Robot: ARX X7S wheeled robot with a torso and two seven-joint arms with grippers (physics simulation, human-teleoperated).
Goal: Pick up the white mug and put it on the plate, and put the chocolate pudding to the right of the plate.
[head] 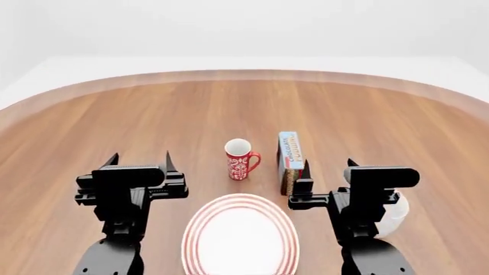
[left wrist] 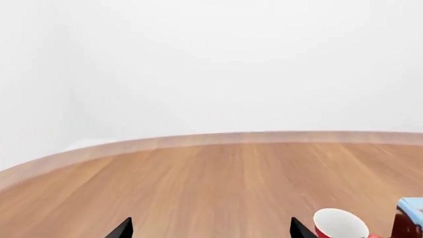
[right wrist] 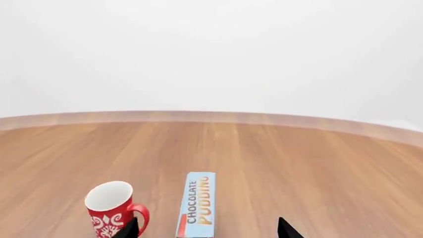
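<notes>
Round wooden surface (head: 367, 114) under white surroundings, curved far edge visible in all three views. Near the middle, a red mug (head: 239, 160) with white pattern, upright, handle to the right. Just right of it, apart, the chocolate pudding (head: 290, 154), a narrow box lying lengthwise toward the far side, light blue lettered face up, dark brown side showing at its near end. Nearer than both, at the near edge, the plate (head: 240, 234), white with red rings, bare, its nearest rim cut off by the picture's edge.

The white mug (head: 393, 216) at the right, near side, mostly hidden behind the right arm; only a glossy white curve showing, handle not discernible. Well apart from the plate, with the right arm between them.

Left claw (head: 140, 161) hovering left of the plate, fingers spread, nothing between them; red mug and a corner of the pudding box just visible at the edge of its wrist view. Right claw (head: 329, 167) just right of the pudding box's near end, fingers spread and empty; whether the left finger touches the box is hard to tell. In both wrist views, only dark fingertips (right wrist: 130, 229) poking in, the rest cut off.
</notes>
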